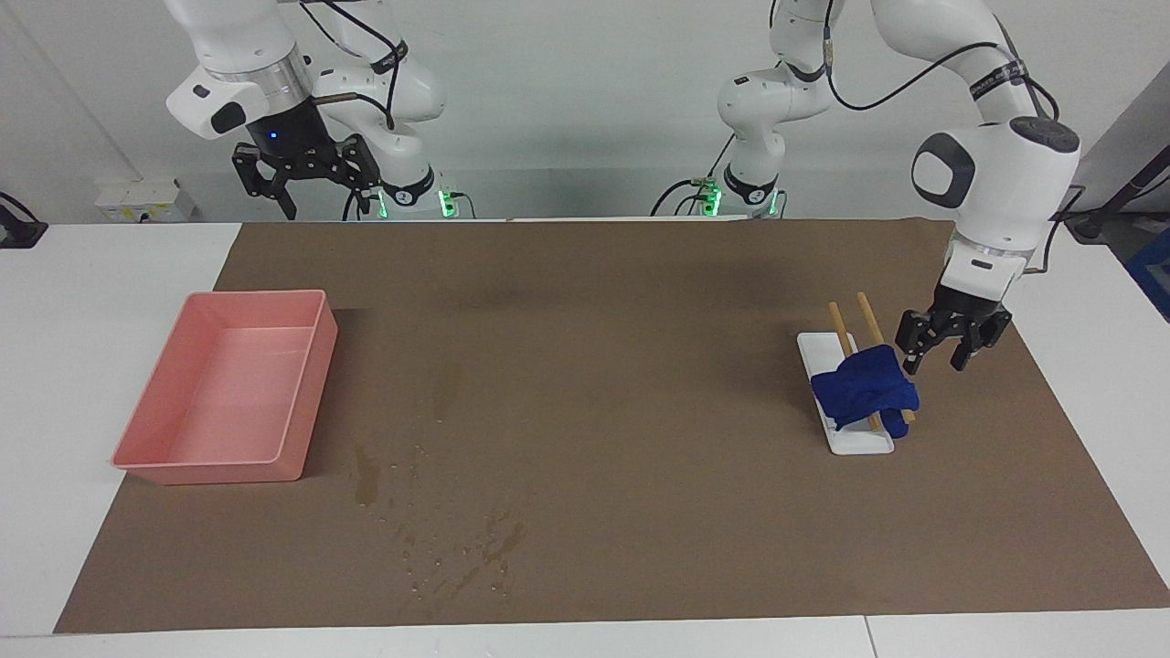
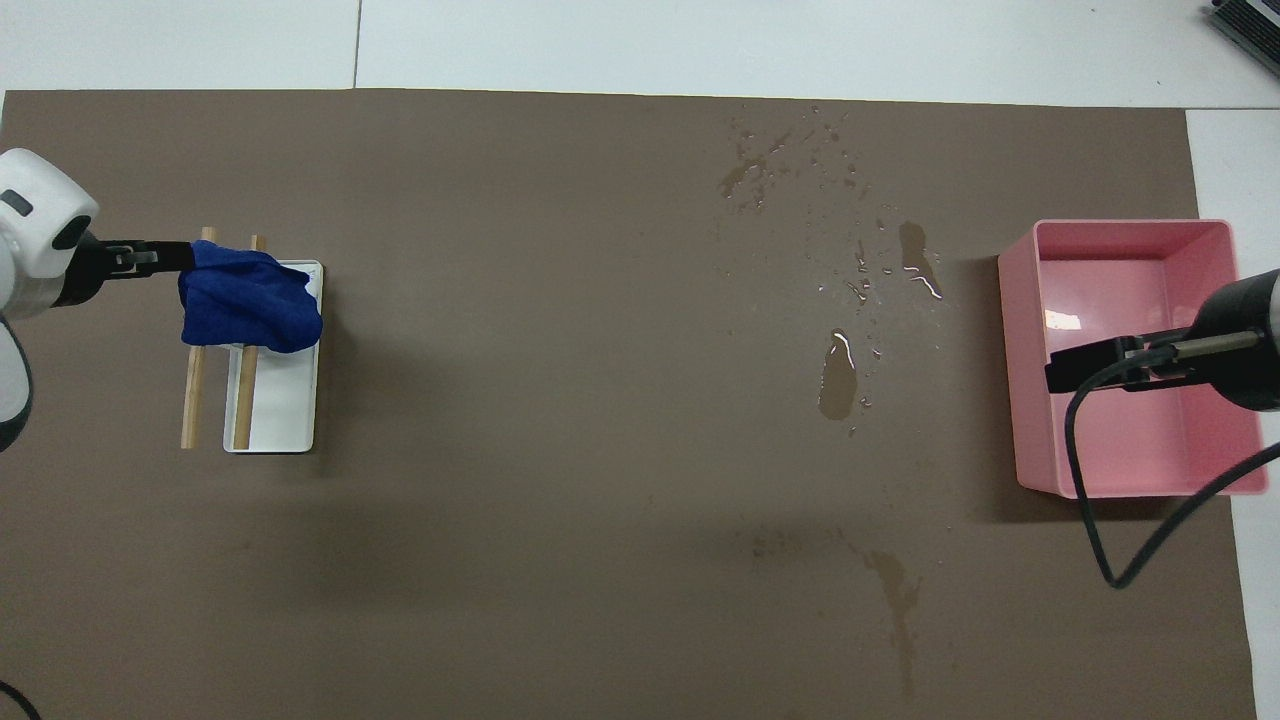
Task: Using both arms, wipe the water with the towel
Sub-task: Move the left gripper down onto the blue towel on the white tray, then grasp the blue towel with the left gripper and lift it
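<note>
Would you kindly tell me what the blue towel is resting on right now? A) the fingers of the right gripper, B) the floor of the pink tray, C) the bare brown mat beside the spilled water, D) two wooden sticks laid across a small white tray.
D: the towel is draped over the two wooden sticks lying across the small white tray, at the left arm's end of the table.

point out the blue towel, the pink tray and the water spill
blue towel (image 1: 864, 387), facing view, middle of the bunched cloth
pink tray (image 1: 309, 388), facing view, outer side wall toward the spill
water spill (image 2: 836, 376), overhead view, the biggest puddle on the brown mat
</note>
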You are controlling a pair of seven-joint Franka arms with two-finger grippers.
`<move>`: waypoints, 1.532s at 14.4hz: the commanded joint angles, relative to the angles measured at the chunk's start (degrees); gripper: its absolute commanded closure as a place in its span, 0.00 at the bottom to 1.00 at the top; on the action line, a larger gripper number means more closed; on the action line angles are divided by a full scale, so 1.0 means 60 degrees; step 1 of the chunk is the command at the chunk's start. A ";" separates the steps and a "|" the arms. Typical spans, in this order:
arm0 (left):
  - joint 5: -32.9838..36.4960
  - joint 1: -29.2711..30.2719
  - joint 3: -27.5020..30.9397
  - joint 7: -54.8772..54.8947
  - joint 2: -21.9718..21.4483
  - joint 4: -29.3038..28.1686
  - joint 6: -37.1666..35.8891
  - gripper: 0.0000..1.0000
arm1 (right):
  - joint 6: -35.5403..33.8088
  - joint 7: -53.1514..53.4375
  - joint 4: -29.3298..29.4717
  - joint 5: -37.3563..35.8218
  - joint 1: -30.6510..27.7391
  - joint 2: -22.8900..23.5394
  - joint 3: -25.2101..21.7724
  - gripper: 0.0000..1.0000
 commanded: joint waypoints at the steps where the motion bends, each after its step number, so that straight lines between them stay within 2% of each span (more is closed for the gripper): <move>1: -0.0244 0.0008 -0.0032 -0.0293 -0.0046 -0.0361 0.0266 0.32 | -0.0105 -0.0254 -0.0097 0.0012 -0.0072 -0.0146 0.0049 0.00; 3: -0.0698 0.0008 -0.0032 -0.0309 -0.0119 -0.0479 0.0135 0.37 | -0.0105 -0.0254 -0.0097 0.0012 -0.0072 -0.0146 0.0049 0.00; 4: -0.0802 -0.0036 -0.0032 -0.0323 -0.0119 -0.0493 0.0163 0.43 | -0.0105 -0.0254 -0.0097 0.0012 -0.0072 -0.0146 0.0049 0.00; 10: -0.0803 -0.0007 -0.0017 -0.0309 -0.0119 -0.0494 0.0119 1.00 | -0.0105 -0.0254 -0.0097 0.0012 -0.0072 -0.0146 0.0049 0.00; 15: -0.0803 0.0022 -0.0017 -0.0206 -0.0119 -0.0348 -0.0157 1.00 | -0.0105 -0.0240 -0.0097 0.0012 -0.0072 -0.0146 0.0049 0.00; 17: -0.1035 0.0022 -0.0017 -0.0323 -0.0134 0.0220 -0.1207 1.00 | -0.0105 -0.0240 -0.0097 0.0012 -0.0072 -0.0146 0.0064 0.00; 19: -0.2306 0.0095 0.0041 -0.0716 -0.0192 0.1128 -0.2774 1.00 | -0.0105 -0.0240 -0.0097 0.0012 -0.0072 -0.0146 0.0064 0.00; 22: -0.3027 0.0140 -0.0031 -0.2528 -0.0732 0.1746 -0.4023 1.00 | -0.0105 -0.0240 -0.0097 0.0012 -0.0072 -0.0146 0.0064 0.00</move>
